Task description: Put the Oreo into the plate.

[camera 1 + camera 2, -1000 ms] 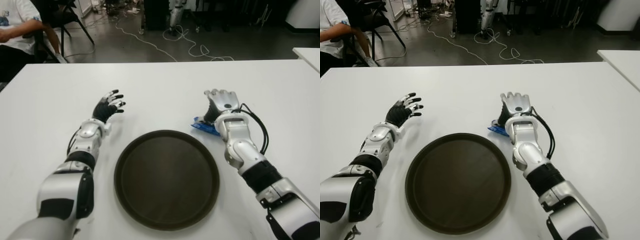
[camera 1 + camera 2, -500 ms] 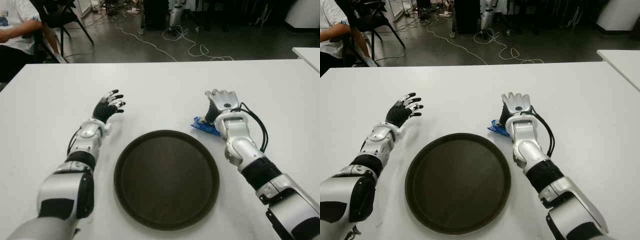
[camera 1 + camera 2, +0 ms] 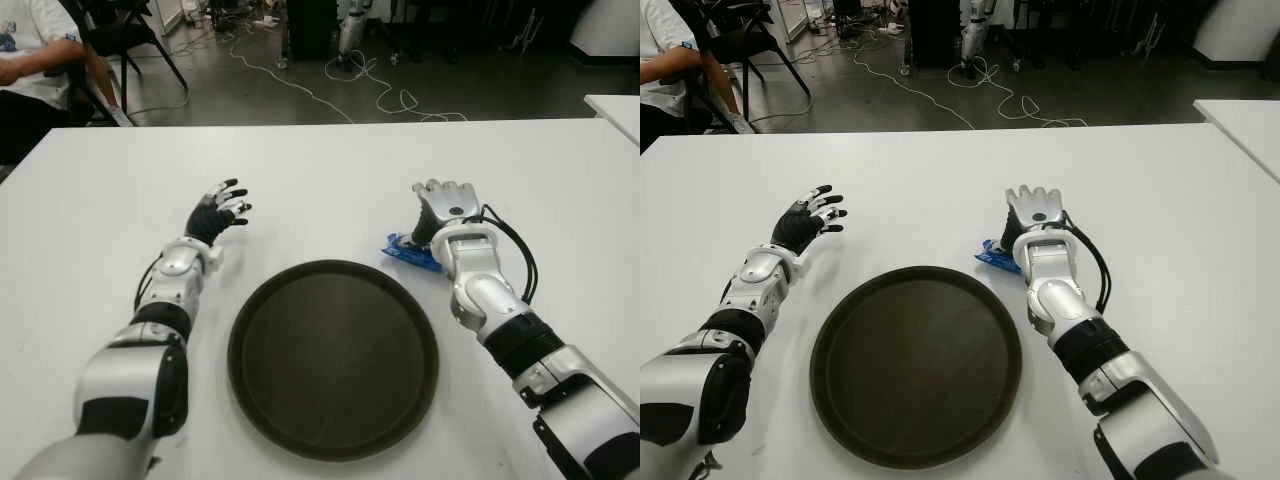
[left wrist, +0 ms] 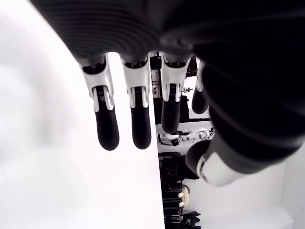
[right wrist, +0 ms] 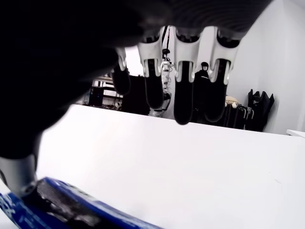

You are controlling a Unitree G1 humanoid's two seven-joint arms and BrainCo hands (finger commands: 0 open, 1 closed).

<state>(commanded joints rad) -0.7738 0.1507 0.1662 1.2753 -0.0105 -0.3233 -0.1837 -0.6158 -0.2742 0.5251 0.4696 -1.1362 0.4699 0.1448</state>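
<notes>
The Oreo is a blue pack (image 3: 405, 252) lying flat on the white table (image 3: 320, 170), just beyond the far right rim of the round dark brown plate (image 3: 333, 360). My right hand (image 3: 445, 203) hovers right over the pack's right end, palm down. The right wrist view shows its fingers (image 5: 183, 102) stretched out straight above the table, with the blue pack (image 5: 71, 212) below the palm beside the thumb and not gripped. My left hand (image 3: 222, 207) shows to the far left of the plate, fingers spread and holding nothing.
A person (image 3: 30, 60) sits past the table's far left corner beside a black chair (image 3: 130, 40). Cables (image 3: 385, 98) trail across the floor behind the table. Another white table's corner (image 3: 615, 105) shows at the right.
My right hand and forearm have shifted very slightly to the right over the pack. The Oreo pack, plate and left hand have not moved.
</notes>
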